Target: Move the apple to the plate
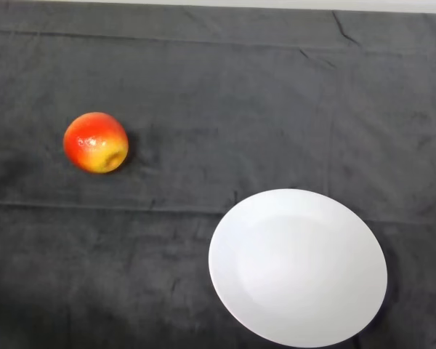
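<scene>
A red and yellow apple (96,142) rests on the dark cloth at the left of the head view, lying on its side. A white round plate (298,267) with nothing on it sits at the lower right, well apart from the apple.
The dark cloth (225,109) has folds and creases running across it. A pale strip of the table's far edge (276,4) shows along the top.
</scene>
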